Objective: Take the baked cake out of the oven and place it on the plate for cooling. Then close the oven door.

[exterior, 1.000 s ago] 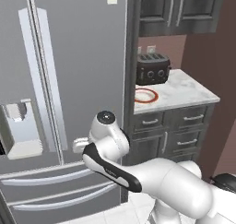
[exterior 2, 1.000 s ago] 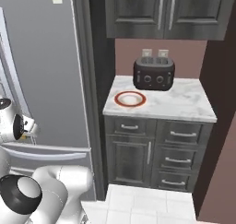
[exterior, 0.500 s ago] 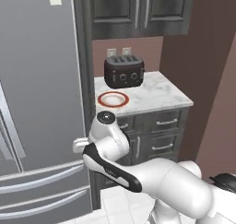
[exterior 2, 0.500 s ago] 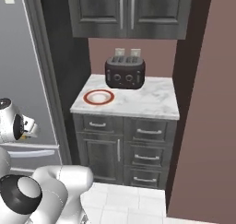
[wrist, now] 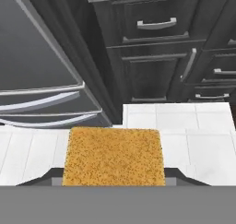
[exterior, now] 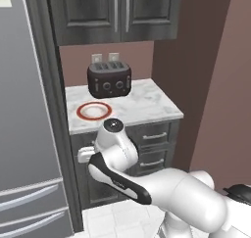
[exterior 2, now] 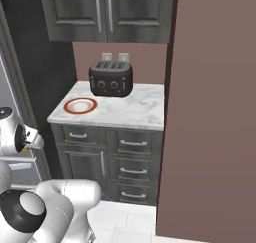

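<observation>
Round flat plate with red-orange rim and white centre [exterior: 93,110]: on the white marble counter [exterior: 147,105], front left, near the black four-slot toaster [exterior: 109,80]. Golden-brown square baked cake [wrist: 114,156]: clamped in the two-finger gripper [wrist: 114,179], held above the white tiled floor [wrist: 198,140] before dark drawers.

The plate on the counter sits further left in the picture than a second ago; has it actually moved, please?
No. The plate lies in front of the toaster and to its left, as before. The whole view has shifted, so the base moved, not the plate.
</observation>
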